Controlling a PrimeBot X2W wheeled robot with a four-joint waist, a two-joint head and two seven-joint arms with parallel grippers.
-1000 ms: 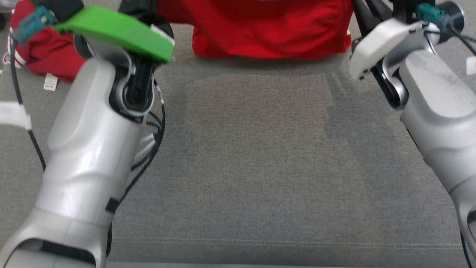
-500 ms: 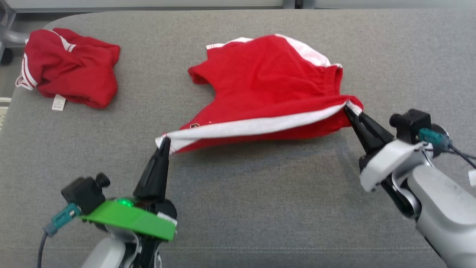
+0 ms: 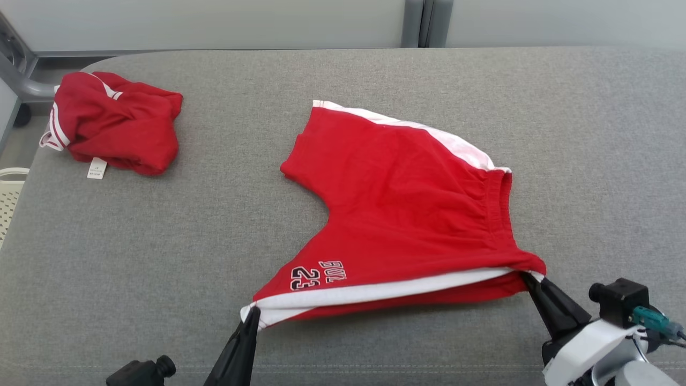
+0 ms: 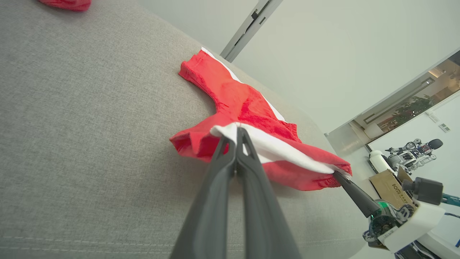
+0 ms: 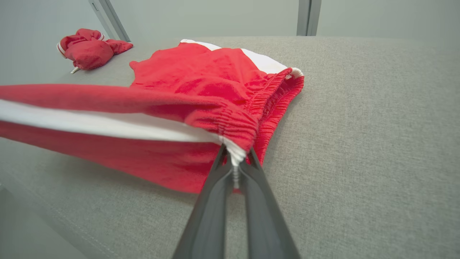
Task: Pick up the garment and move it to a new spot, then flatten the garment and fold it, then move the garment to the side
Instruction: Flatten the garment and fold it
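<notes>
- While both grippers pinch its near edge, the pair of red shorts [image 3: 407, 214] lies mostly spread on the grey cushion [image 3: 161, 257]. It is well to the right of the crumpled red garment [image 3: 115, 126] and nearer the robot than that heap.
- The left gripper [image 3: 253, 313] has its fingers pressed together on the white-striped corner of a leg hem. This is the held corner on the side towards the crumpled red garment.
- The right gripper [image 3: 530, 277] is clamped just as narrowly on the end of the elastic waistband [image 3: 501, 209], the corner farthest from the crumpled red garment.
- Between the two grips the white side stripe [image 3: 375, 292] is drawn into a taut line. It is raised a little off the cushion (both wrist views show shadow under it), while the rest drapes back onto the fabric.
- Judging progress: the pick-up and the carry to a new spot look done or nearly so, since the shorts lie apart from the crumpled red garment with open cushion all round.
- Flattening seems only begun. The held edge is off the surface and the waistband is bunched.
- The fold and the final move to the side are not yet done (nothing is doubled over on purpose).
</notes>
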